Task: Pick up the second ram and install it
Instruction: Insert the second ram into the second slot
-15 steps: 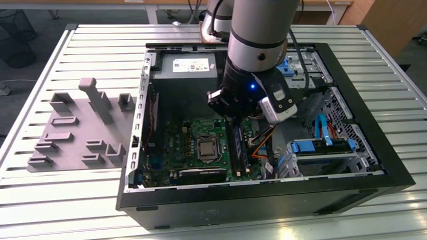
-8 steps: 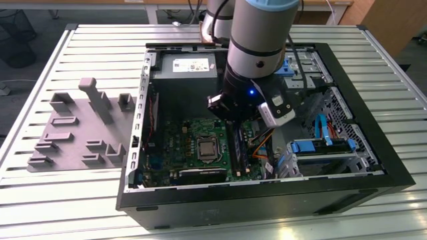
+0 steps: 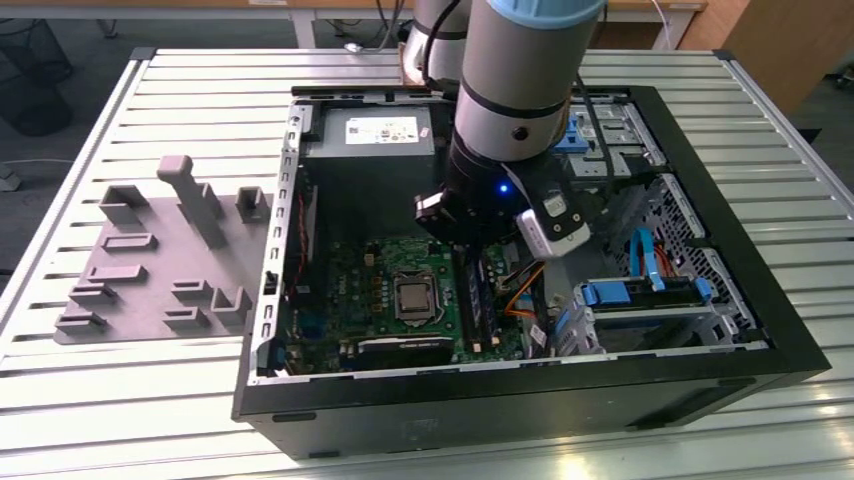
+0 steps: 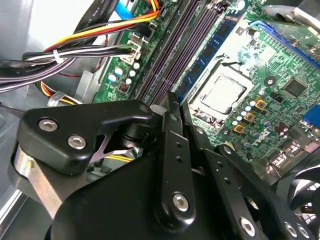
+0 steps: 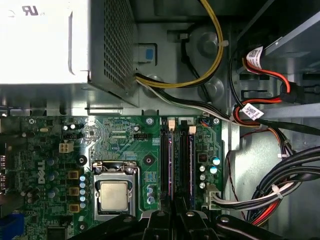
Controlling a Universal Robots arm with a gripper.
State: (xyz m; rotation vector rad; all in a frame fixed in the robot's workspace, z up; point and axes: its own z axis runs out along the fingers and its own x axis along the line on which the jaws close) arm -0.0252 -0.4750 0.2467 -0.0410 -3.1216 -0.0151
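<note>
Second wrist view is showing the gripper [image 4: 170,102] hovering just over the memory slots [image 4: 170,55], its fingers drawn together with no gap showing. You are looking at a blue-green stick, likely the second ram [image 4: 210,52], standing in the second slot from the processor socket [image 4: 222,95]. If you are pressing while it is sitting tilted or off its notch, you are risking a bent board or an unlatched clip. The fingers are hiding the stick's near end, so its seating is staying unclear.
</note>
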